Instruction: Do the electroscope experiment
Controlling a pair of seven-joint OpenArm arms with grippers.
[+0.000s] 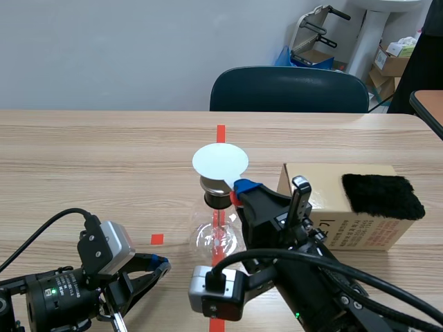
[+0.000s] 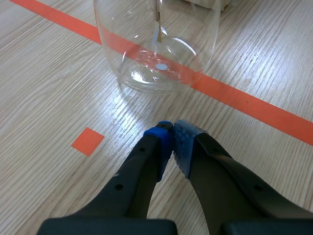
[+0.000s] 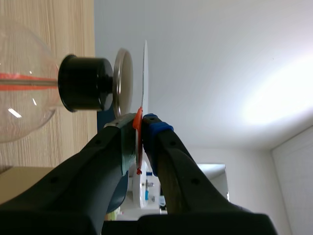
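Observation:
The electroscope, a clear glass flask [image 1: 217, 236] with a black stopper [image 1: 215, 199] and a metal top plate [image 3: 123, 81], stands on the red tape line at the table's middle. A white disc [image 1: 220, 161] hovers just over that plate, a narrow gap showing in the right wrist view. My right gripper [image 1: 239, 190] is shut on the disc's thin red handle [image 3: 139, 142]. My left gripper [image 1: 160, 263] rests low at the front left, shut on nothing, its pads [image 2: 185, 142] meeting a short way before the flask [image 2: 156, 49]. A foil leaf [image 2: 158, 29] hangs inside the flask.
A cardboard box [image 1: 346, 218] with a black fur pad [image 1: 382, 196] on top stands right of the flask. A dark chair [image 1: 288, 90] sits behind the far table edge. Bare wood lies to the left and far side.

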